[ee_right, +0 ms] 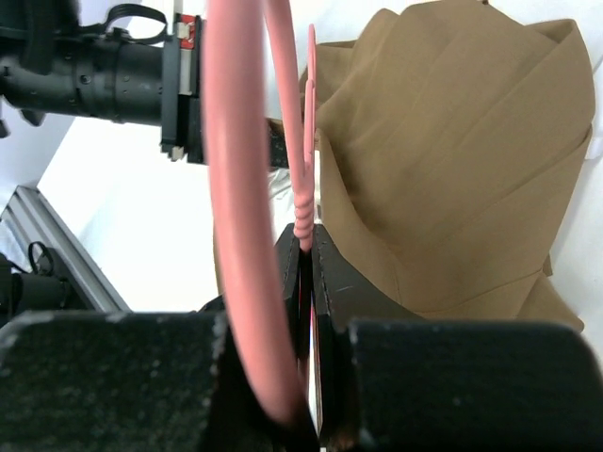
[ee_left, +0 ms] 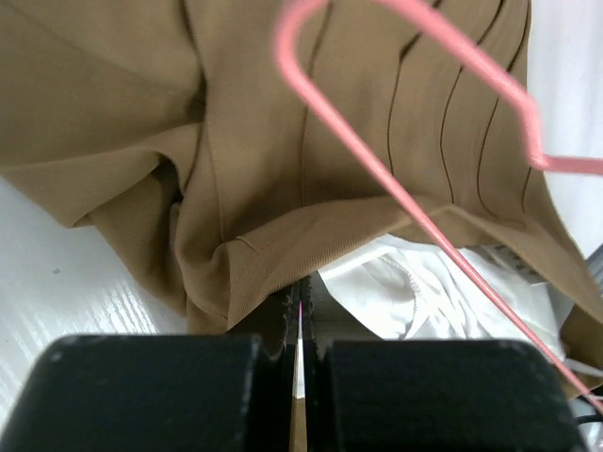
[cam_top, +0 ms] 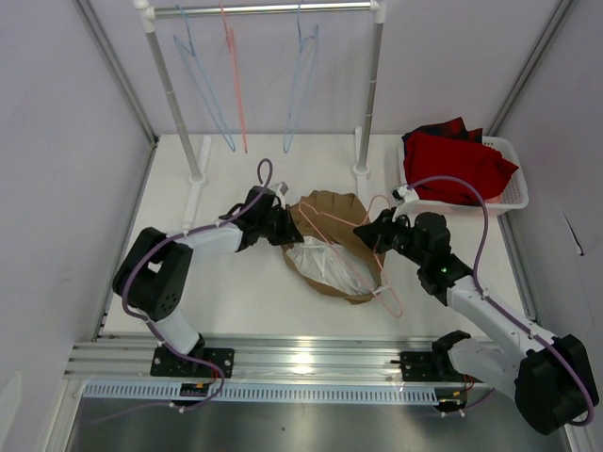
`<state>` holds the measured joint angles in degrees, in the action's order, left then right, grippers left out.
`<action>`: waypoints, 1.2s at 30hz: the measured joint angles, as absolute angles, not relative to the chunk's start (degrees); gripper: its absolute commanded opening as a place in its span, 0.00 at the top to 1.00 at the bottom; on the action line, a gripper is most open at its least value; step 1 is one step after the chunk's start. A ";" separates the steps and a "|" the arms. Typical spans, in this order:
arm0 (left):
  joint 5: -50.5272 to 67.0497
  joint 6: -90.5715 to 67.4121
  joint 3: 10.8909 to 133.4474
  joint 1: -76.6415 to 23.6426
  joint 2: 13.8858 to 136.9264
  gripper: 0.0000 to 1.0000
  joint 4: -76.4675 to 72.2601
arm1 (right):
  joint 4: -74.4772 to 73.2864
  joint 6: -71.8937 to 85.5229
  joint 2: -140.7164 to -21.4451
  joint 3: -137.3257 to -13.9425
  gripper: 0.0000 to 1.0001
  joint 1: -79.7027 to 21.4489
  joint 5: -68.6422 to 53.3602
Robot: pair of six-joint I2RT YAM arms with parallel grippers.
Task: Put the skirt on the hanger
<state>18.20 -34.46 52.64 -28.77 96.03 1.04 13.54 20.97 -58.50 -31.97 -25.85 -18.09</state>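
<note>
The tan-brown skirt (cam_top: 332, 217) lies crumpled mid-table with its pale lining (cam_top: 320, 259) showing. The salmon-pink hanger (cam_top: 391, 297) lies across it, hook toward the right. My left gripper (cam_top: 285, 226) is at the skirt's left edge; in the left wrist view its jaws (ee_left: 301, 306) are shut at the skirt's hem (ee_left: 236, 141), with the hanger wire (ee_left: 377, 169) crossing above. My right gripper (cam_top: 363, 231) is shut on the hanger's twisted neck (ee_right: 303, 221), with the hook (ee_right: 236, 188) looping in front and the skirt (ee_right: 452, 160) just beyond.
A clothes rail (cam_top: 264, 9) at the back carries light blue hangers (cam_top: 301, 85) and one pink hanger (cam_top: 236, 85). Its posts (cam_top: 196, 174) stand on the table. A white basket (cam_top: 513, 193) with a red garment (cam_top: 457, 165) sits back right.
</note>
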 measured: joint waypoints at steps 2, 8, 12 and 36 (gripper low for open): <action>18.26 -36.07 51.77 -28.01 95.66 1.00 0.01 | 13.37 21.04 -57.52 -31.97 1.00 -25.89 -18.57; 18.24 -39.22 50.57 -25.69 94.48 1.00 -1.78 | 12.53 21.04 -55.35 -31.73 1.00 -25.89 -20.73; 18.55 -40.16 50.57 -24.10 94.35 1.00 -2.33 | 12.16 21.02 -54.98 -31.14 1.00 -25.89 -22.79; 23.18 -40.07 51.00 -20.53 95.70 1.00 -2.04 | 8.84 19.18 -55.57 -29.89 1.00 -25.93 -26.98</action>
